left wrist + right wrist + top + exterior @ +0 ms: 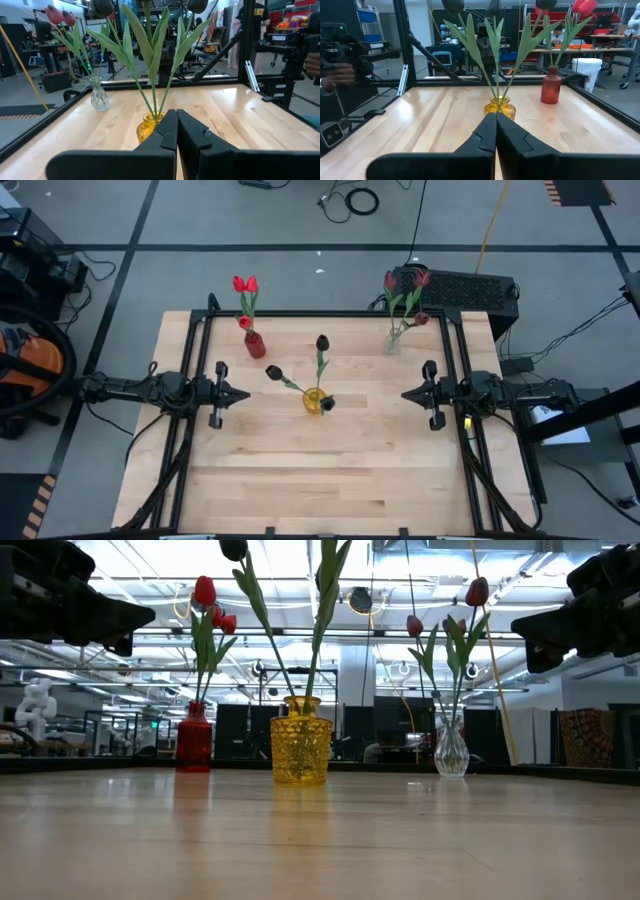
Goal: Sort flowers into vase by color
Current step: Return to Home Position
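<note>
High view gives you the whole bench, with both arms lying level over its left and right edges and pointing inward at each other. Your left tool sits just in from the left edge, about halfway along it. Your right tool mirrors it in from the right edge. Each wrist view shows that arm's own two fingers pressed together tip to tip with nothing between them, so both tools are closed and empty.

Every stem you can see stands in a vase. The red flowers are in the red vase, near the back edge and toward the back left corner. The dark red flowers are in the transparent vase, close to the back right corner. The black flowers are in the yellow vase at the middle of the bench. That vase is between the two tools and well apart from both. One black head leans out toward the left edge and another stands toward the back edge.

Low view shows you all three vases upright on the wood, with the yellow one nearest the front edge.
</note>
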Robot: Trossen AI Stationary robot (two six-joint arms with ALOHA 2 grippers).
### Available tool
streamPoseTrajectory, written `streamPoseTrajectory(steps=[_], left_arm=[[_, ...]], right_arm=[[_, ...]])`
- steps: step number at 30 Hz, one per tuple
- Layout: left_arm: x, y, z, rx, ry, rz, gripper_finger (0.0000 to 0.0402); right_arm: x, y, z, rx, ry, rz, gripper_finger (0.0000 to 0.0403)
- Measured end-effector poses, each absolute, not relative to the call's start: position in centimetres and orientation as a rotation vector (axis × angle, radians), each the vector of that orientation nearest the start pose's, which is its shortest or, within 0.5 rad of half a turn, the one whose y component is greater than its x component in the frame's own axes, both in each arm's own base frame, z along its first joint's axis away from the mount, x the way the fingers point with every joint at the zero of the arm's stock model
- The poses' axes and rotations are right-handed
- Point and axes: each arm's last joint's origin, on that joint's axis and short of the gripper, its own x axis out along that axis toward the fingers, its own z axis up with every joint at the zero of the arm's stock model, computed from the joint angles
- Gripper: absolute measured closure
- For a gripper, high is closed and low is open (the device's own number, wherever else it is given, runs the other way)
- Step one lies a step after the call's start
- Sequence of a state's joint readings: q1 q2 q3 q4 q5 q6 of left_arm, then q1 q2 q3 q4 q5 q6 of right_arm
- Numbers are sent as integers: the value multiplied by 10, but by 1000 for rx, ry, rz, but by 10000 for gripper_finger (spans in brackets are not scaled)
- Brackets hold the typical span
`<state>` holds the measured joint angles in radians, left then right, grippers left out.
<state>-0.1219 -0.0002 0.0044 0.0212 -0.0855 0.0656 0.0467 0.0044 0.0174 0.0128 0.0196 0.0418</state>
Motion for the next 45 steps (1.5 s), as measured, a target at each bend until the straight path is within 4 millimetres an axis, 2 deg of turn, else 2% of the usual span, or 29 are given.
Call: streamPoseTrajectory(steps=[22,45], left_arm=[[97,-5,167,81,-28,21,399],[98,-4,166,85,-17,6,398]], right_arm=[[97,4,170,43,-25,27,403],[97,4,170,48,-27,24,403]])
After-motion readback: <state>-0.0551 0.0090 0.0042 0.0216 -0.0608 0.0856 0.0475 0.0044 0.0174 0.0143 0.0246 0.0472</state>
